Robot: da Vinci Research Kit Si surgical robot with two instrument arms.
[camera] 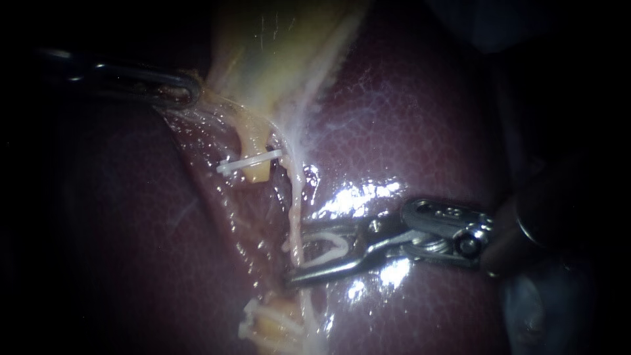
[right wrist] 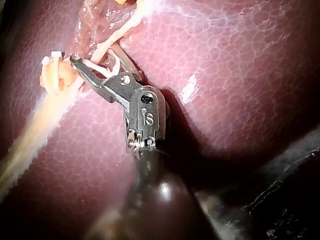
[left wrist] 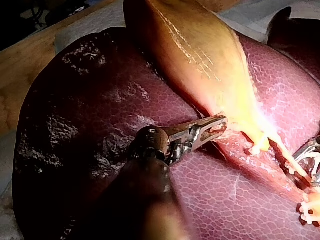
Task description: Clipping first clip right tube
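The right tube (camera: 294,197) is a thin pale strand running down from the yellow gallbladder (camera: 276,52) over the liver (camera: 407,118). My right instrument (camera: 297,256) comes in from the right. Its jaws stand apart, carry a white clip (camera: 332,248) and straddle this tube. The right wrist view shows the same: the right instrument (right wrist: 92,55), the clip (right wrist: 112,67) and the tube (right wrist: 122,30) crossing between the jaws. My left instrument (camera: 187,92) holds the gallbladder's edge at upper left. In the left wrist view its jaws are closed on the tissue at the gallbladder's lower rim.
Left of the tube, a yellow stump wears a white clip (camera: 250,161). A second clipped stump (camera: 273,322) lies lower down, close beside the right instrument's lower jaw. Wet liver surface (right wrist: 225,75) surrounds the site. A wooden bench edge (left wrist: 20,75) shows beyond the liver.
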